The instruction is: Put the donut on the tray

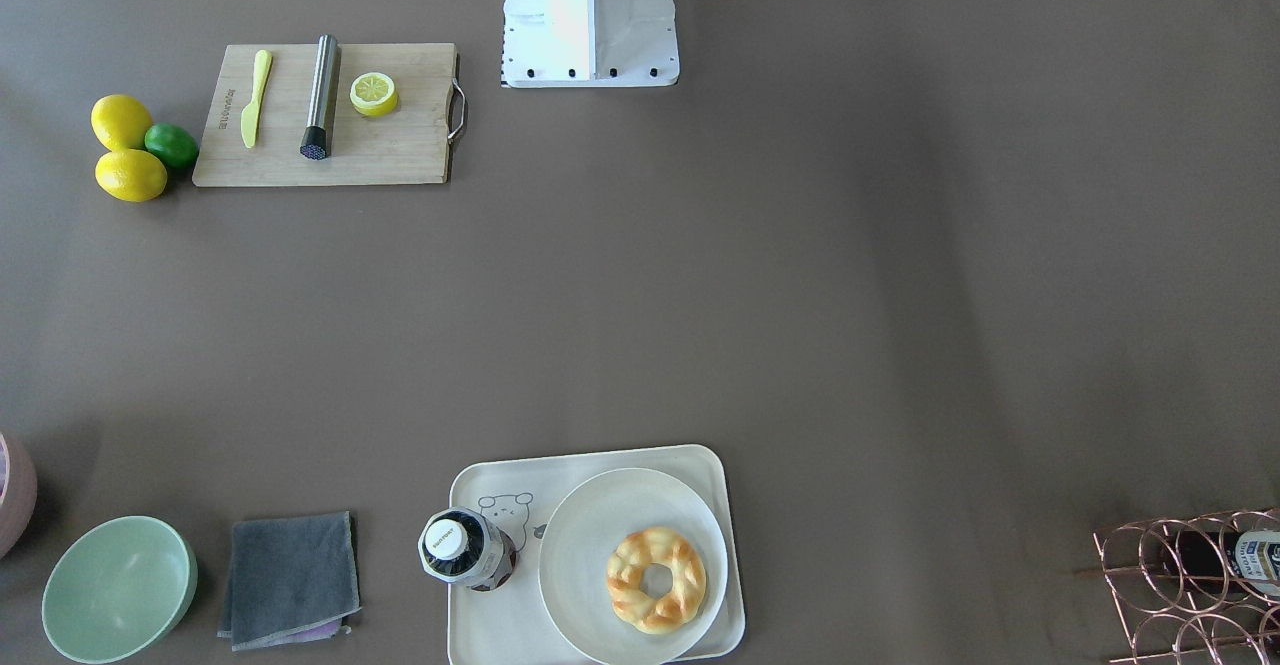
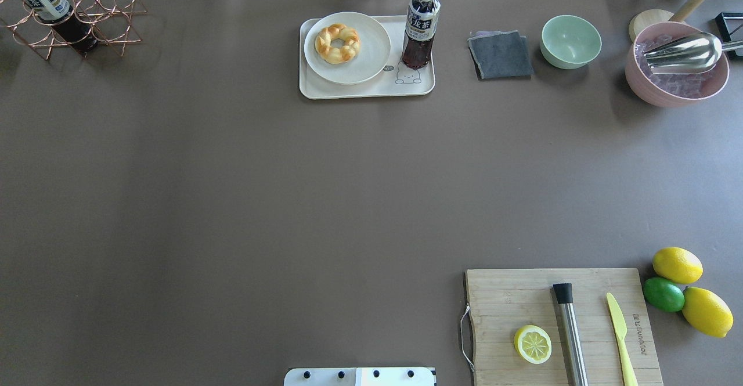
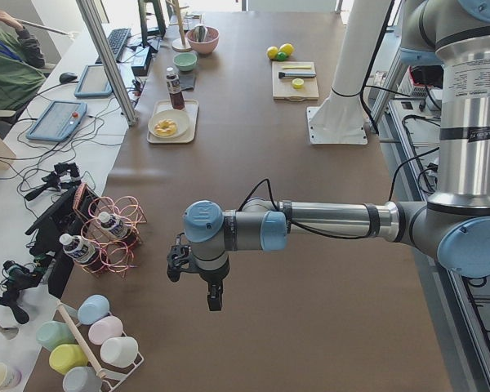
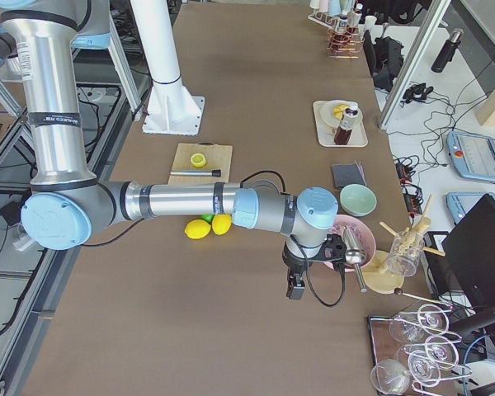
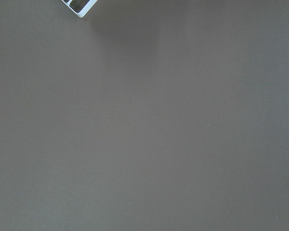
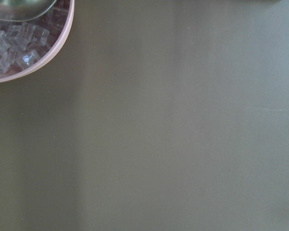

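The donut [image 3: 167, 127] lay on a plate [image 3: 180, 120] on the tray [image 3: 193, 109], upper left, well apart from the lower-centre left claw [image 3: 215, 304], its opening impossible to tell.

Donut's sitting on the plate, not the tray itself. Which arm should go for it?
Left, probably. The donut lies on the plate at the tray's left end, while the upright bottle at its right end would block the right gripper.
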Action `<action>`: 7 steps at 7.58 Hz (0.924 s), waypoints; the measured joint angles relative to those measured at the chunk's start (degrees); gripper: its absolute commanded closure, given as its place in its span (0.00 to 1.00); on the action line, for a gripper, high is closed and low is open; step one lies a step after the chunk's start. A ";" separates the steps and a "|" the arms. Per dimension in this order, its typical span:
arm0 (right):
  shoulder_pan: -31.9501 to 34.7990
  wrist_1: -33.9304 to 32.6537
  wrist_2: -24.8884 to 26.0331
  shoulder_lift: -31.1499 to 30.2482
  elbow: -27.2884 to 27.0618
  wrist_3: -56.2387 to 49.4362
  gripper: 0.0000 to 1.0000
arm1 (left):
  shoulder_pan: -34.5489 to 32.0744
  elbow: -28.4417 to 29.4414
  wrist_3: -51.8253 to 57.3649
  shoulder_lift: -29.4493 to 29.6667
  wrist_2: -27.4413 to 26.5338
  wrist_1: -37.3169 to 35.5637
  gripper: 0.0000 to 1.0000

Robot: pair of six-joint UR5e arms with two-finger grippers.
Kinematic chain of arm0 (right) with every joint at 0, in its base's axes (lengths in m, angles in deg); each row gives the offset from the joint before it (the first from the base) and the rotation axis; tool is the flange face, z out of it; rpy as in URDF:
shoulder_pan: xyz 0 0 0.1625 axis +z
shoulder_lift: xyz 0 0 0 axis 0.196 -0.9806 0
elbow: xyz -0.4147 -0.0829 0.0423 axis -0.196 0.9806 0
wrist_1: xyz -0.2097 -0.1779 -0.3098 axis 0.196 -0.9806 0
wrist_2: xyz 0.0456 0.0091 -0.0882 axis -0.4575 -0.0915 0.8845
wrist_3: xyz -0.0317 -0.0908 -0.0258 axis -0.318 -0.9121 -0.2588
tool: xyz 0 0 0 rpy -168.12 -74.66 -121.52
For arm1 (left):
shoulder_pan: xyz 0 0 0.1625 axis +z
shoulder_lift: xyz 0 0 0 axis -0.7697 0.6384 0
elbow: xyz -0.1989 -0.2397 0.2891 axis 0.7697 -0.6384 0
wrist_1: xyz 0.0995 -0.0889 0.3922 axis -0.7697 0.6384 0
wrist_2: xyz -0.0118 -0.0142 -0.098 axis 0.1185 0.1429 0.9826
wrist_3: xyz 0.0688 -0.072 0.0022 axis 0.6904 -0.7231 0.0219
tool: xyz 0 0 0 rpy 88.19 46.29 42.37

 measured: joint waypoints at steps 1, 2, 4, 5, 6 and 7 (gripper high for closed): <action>0.00 0.04 0.00 -0.01 -0.06 -0.01 0.00 | 0.04 0.08 0.00 -0.02 0.03 -0.01 0.01; 0.00 0.07 0.00 0.06 -0.08 0.01 0.00 | 0.05 0.11 -0.02 -0.03 0.10 -0.03 0.01; 0.00 1.35 0.00 0.01 0.20 0.06 0.00 | 0.06 0.14 -0.03 0.08 0.14 0.03 0.01; 0.00 3.29 0.00 -0.23 0.71 0.09 0.00 | 0.06 0.13 -0.03 0.05 0.16 0.04 0.01; 0.00 4.61 0.00 -0.38 1.04 0.09 0.00 | 0.06 0.17 -0.03 0.07 0.18 0.00 0.01; 0.00 5.26 0.00 -0.44 1.21 0.07 0.00 | 0.06 0.20 -0.03 0.11 0.19 -0.03 0.01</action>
